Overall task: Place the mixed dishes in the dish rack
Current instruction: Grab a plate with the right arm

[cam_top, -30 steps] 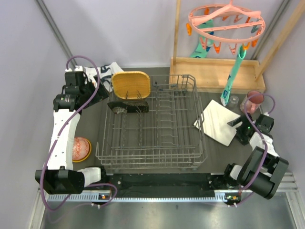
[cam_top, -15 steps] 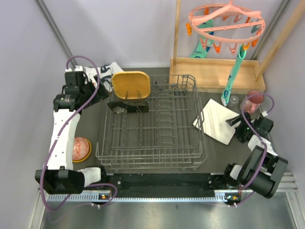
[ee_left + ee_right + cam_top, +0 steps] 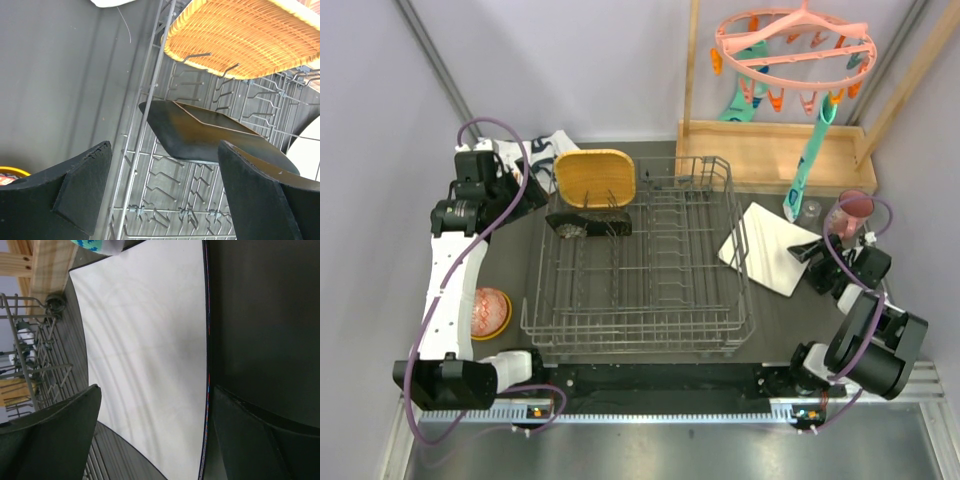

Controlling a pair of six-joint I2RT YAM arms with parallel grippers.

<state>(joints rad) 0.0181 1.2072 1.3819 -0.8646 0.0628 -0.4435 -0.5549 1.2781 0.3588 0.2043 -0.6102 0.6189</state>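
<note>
The dish rack stands mid-table. The yellow plate stands at its back left corner, with the black plate tilted just in front; both show in the left wrist view. My left gripper is open and empty beside the rack's left wall. The pale plate lies right of the rack. My right gripper is open with the plate's right edge between its jaws. The pink cup, clear glass and orange bowl stand outside the rack. The blue-white bowl is not visible.
A white printed cloth lies behind the left gripper. A wooden tray stands at the back right, under a pink peg hanger with teal socks hanging down near the glass.
My right gripper has moved left along the table onto the pale plate's right edge, and the plate has shifted a little left toward the rack. The left arm has not moved.
</note>
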